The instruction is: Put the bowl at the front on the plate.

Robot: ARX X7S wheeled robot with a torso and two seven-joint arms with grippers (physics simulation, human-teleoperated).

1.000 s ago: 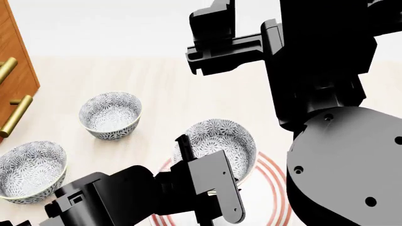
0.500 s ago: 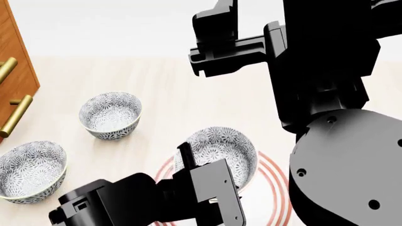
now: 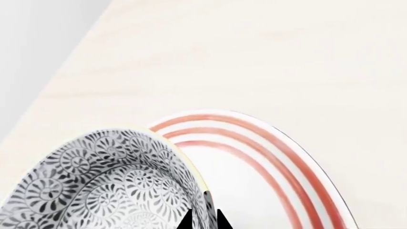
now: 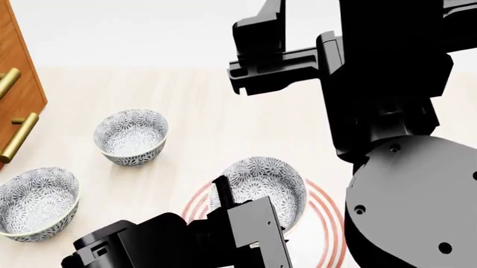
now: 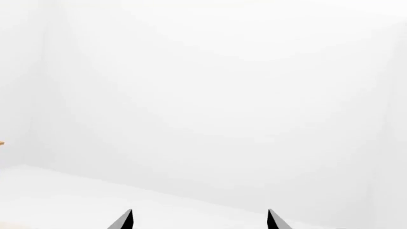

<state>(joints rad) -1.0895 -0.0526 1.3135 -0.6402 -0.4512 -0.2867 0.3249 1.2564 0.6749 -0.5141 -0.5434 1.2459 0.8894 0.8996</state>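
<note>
Item: patterned bowl point(image 4: 261, 184), rim pinched thin between left gripper point(image 3: 204, 220) fingers for carrying, sits over red-ringed plate point(image 4: 328, 215), 12 o'clock side. Contact unclear. Right gripper point(image 5: 199, 220) parted wide, empty, raised clear. Two spare bowls point(image 4: 131, 135) at 10 o'clock.

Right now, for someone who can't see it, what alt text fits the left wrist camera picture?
A patterned blue-grey bowl, its rim pinched by the left gripper, sits over a white plate with three red rings, on a pale wooden table.
</note>
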